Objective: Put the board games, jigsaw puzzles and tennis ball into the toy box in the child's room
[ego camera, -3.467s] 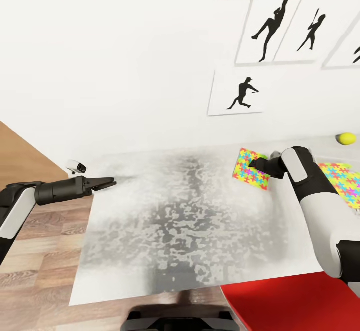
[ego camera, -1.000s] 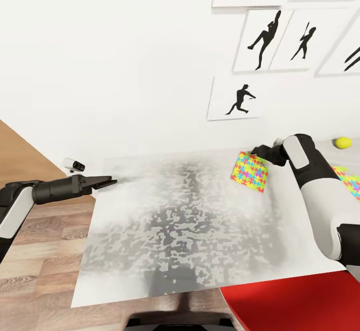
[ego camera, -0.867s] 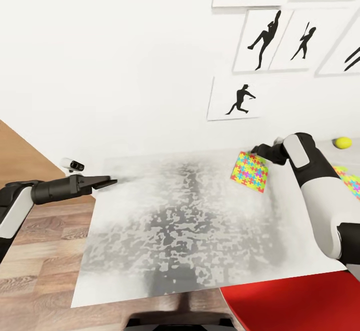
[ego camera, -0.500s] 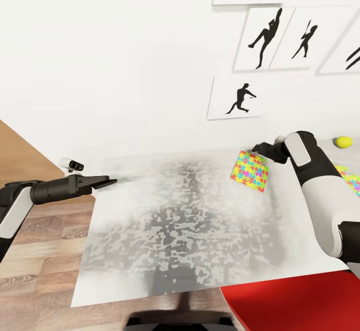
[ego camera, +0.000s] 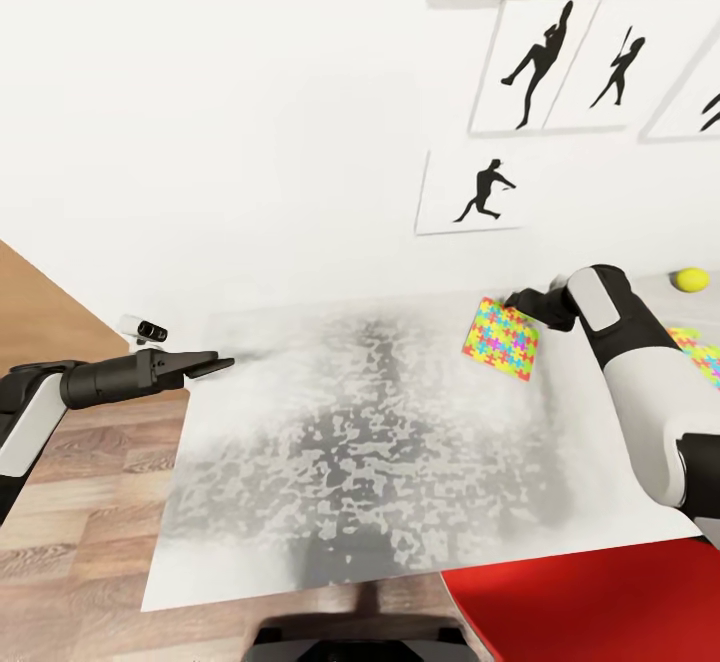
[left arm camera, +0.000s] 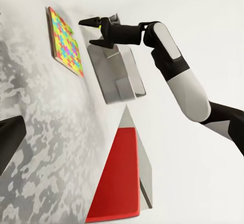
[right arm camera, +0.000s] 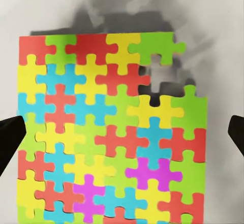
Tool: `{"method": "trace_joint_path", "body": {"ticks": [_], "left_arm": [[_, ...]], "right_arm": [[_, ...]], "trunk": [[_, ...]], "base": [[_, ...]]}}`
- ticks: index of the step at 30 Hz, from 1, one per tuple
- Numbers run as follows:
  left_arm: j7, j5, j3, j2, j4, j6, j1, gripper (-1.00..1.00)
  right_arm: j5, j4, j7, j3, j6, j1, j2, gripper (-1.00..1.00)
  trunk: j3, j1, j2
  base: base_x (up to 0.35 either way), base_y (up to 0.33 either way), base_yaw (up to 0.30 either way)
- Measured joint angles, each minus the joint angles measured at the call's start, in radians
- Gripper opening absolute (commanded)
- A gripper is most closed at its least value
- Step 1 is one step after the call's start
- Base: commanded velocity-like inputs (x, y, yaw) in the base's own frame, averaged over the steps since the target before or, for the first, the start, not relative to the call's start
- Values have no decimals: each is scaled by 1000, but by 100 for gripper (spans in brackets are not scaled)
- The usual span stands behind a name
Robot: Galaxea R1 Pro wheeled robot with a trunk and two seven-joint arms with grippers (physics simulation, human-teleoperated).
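Jigsaw puzzle looks thin, light, stiff, flat on bench: pinch an edge; right gripper apart, left gripper can't tell.

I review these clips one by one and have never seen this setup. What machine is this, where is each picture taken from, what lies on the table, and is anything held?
This is a simulated two-armed wheeled robot. The head view looks down from its head over both arms; the other two pictures come from cameras near each gripper. The left gripper hangs at the table's left edge, holding nothing; I cannot tell whether it is open. The right gripper is open and empty, above a colourful jigsaw puzzle lying flat on the table, which the right wrist view shows close up. A second jigsaw puzzle and a tennis ball lie further right. Nothing is held.
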Motion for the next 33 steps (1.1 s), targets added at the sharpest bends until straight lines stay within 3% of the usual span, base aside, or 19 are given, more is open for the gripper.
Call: {"method": "trace_joint_path", "body": {"ticks": [14, 27, 33], "left_arm": [[0, 0, 0, 0, 0, 0, 0, 100], [-1, 0, 1, 2, 0, 0, 0, 100], [-1, 0, 0, 2, 0, 0, 0, 100]], "right_arm": [[0, 7, 4, 0, -11, -21, 4, 100], [-1, 4, 8, 1, -2, -92, 6, 100], [28, 4, 8, 1, 0, -104, 7, 100]], "trunk": [[-16, 0, 0], [-32, 0, 0], [-39, 0, 0]], "base": [[0, 0, 0], [0, 0, 0], [0, 0, 0]]}}
